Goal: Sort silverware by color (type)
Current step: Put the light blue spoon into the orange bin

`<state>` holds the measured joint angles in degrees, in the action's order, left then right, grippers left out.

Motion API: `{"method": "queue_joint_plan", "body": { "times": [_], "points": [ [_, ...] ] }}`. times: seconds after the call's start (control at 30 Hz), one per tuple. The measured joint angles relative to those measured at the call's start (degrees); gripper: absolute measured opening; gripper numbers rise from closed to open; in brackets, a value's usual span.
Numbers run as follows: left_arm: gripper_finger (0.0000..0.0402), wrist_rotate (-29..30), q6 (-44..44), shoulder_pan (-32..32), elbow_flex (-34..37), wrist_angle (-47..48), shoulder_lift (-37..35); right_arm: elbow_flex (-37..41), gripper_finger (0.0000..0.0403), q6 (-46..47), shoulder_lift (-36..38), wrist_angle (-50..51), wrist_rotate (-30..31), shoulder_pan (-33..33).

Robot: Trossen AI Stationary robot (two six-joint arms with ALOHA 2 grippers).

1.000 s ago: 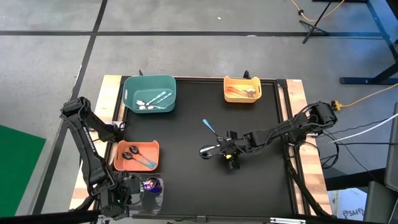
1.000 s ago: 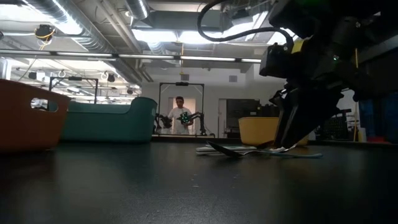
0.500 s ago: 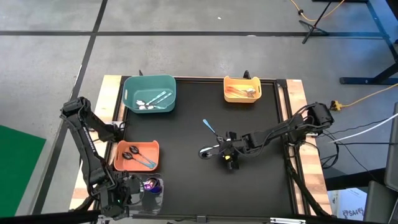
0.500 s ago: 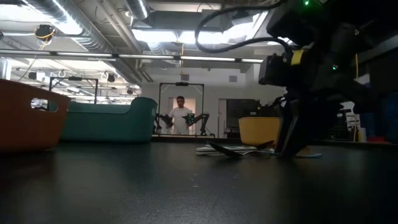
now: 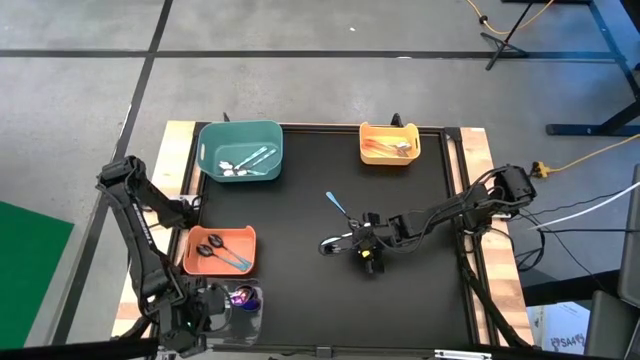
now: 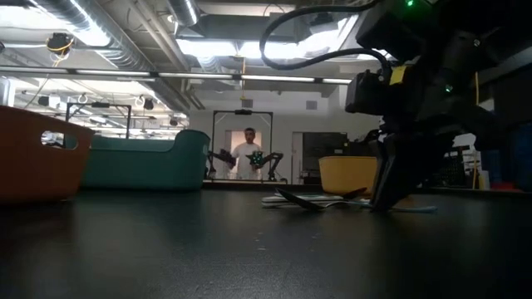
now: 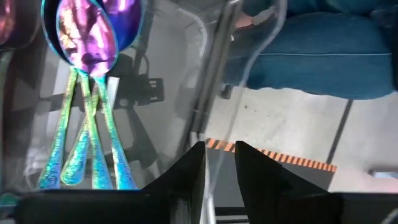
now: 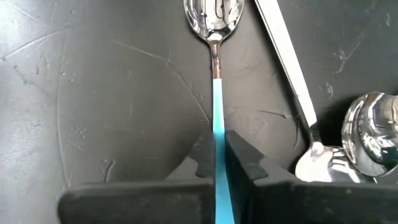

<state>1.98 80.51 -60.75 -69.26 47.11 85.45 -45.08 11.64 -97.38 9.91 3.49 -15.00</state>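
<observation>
A spoon with a teal handle and a silver bowl (image 8: 214,15) lies flat on the black table (image 5: 300,290), right of centre. My right gripper (image 8: 219,163) is shut on its handle; it also shows in the high view (image 5: 358,234) and the low view (image 6: 389,193). Beside it lie silver spoons (image 8: 367,137) (image 5: 331,243). At the near left corner my left gripper (image 7: 219,174) hovers over the clear bin (image 5: 258,312), fingers a little apart, nothing between them. Iridescent purple spoons (image 7: 93,43) lie in that bin. My right gripper pinches the teal handle (image 8: 218,127) of the spoon between its two fingers, about halfway along the spoon. The fingers slant down from the table's right side and run along the handle. The spoon lies flat on the table, bowl pointing away from the gripper.
A teal bin (image 5: 207,140) with pale spoons stands at the far left. A yellow bin (image 5: 365,150) with copper spoons stands at the far right. An orange bin (image 5: 192,262) with black spoons sits near left. Wooden table edges (image 5: 480,180) flank the black mat.
My right gripper has shut its fingers on the teal spoon's handle; they stood apart over it before. The spoon lies where it lay.
</observation>
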Motion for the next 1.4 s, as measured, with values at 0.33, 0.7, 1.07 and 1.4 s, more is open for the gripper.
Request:
{"method": "queue_joint_plan", "body": {
  "times": [0.33, 0.7, 1.07, 1.4],
  "points": [
    [0.0081, 7.5, -0.1, 0.0, -6.5, 1.4, 0.0, -3.6, 0.0004, 0.4, -0.4, 2.6, -2.7, 0.1],
    [0.0082, 21.7, -11.3, 4.4, -7.5, 1.2, 0.0, -12.7, 0.0001, 0.5, -0.4, 8.1, -3.2, 0.0],
    [0.0082, 31.5, -28.9, 15.8, -7.5, 1.2, 0.0, -19.3, 0.0001, 0.5, -0.4, 8.2, -3.1, 0.0],
    [0.0082, 33.0, -31.6, 26.1, -7.5, 1.2, 0.0, -23.2, 0.0001, 0.4, -0.3, 7.3, -2.4, 0.0]
  ]
}}
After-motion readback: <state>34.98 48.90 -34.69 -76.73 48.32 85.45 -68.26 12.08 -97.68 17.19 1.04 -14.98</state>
